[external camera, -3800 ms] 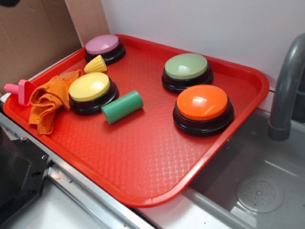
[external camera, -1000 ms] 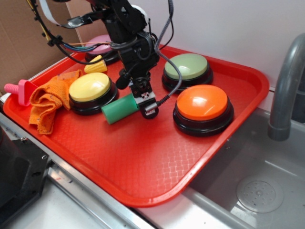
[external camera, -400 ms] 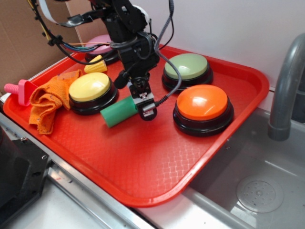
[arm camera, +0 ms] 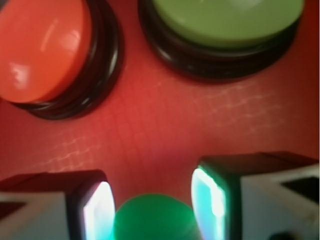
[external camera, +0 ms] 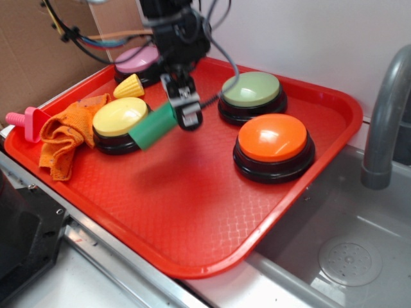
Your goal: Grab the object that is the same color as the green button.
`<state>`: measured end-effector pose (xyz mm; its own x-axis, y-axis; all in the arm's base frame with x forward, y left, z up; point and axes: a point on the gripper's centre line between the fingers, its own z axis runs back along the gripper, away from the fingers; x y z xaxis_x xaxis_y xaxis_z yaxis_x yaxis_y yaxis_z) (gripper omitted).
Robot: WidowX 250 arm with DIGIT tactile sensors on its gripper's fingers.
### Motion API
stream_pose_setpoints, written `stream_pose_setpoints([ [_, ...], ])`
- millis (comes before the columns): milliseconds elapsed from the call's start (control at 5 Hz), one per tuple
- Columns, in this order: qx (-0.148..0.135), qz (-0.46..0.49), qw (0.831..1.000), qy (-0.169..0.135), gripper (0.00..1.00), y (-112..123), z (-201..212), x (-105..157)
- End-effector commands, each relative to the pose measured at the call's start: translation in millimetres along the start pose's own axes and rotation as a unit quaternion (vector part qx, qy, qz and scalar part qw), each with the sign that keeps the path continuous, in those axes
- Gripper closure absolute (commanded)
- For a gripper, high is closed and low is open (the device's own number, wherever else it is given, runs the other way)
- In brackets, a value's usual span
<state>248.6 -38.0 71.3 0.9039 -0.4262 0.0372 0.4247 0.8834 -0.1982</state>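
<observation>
- Your gripper is clamped on one end of the cylinder; the wrist view shows the cylinder between the two fingers.
- The cylinder hangs tilted above the tray, its free end pointing down toward the yellow button; a blurred shadow lies on the tray under it.
- You can see the green button near the tray's back edge, with the orange button just in front of it; both show in the wrist view, green and orange.
- At the left of the tray lie an orange cloth, a pink button and a small yellow cone.
</observation>
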Motion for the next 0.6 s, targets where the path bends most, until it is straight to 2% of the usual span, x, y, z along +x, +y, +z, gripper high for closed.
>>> stream_pose_setpoints([
  [0, 0.026, 0.042, 0.996, -0.068, 1.0, 21, 91, -11],
  [200, 0.039, 0.072, 0.992, -0.095, 1.0, 23, 120, -21],
  [400, 0.045, 0.09, 0.991, -0.088, 1.0, 24, 127, -24],
])
